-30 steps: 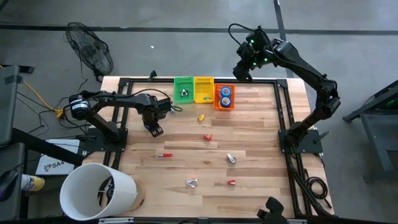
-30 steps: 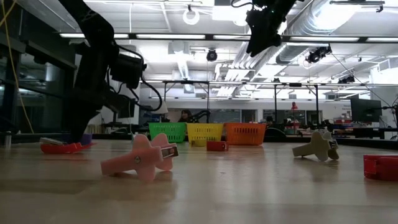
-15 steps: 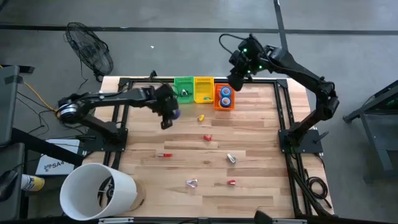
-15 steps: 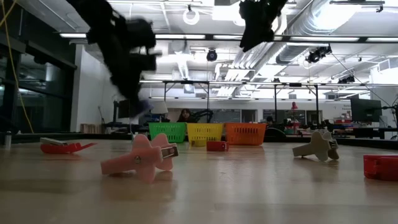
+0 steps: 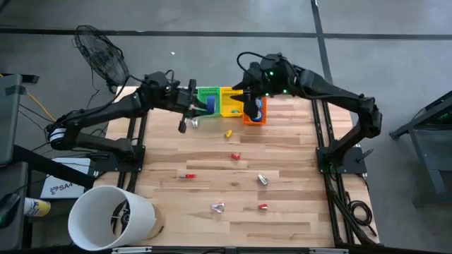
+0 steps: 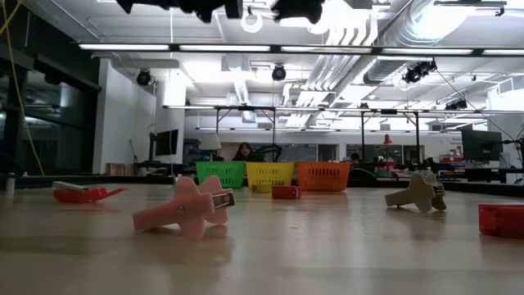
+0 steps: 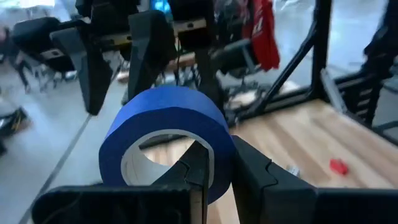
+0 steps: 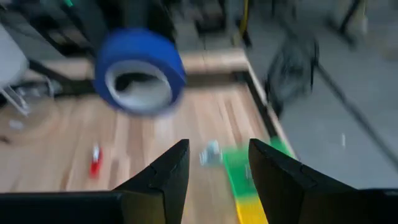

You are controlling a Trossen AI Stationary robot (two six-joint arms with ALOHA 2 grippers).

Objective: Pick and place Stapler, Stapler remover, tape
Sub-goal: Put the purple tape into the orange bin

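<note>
The blue tape roll point(image 7: 166, 140) is clamped in the left gripper point(image 7: 214, 168), its fingers pinching the roll's wall, one inside the centre hole and one outside. From above, that gripper point(image 5: 200, 107) hangs over the green basket point(image 5: 207, 101) at the table's far edge, and the roll point(image 5: 210, 106) shows only as a small blue patch. The right gripper point(image 8: 214, 163), fingers apart and empty, is above the orange basket point(image 5: 255, 117), where another blue roll point(image 5: 257, 108) lies partly hidden beneath it. The right wrist view shows the held roll point(image 8: 139, 70) blurred. The low view cuts off both arms at its top edge, so only the right gripper's fingers show there.
</note>
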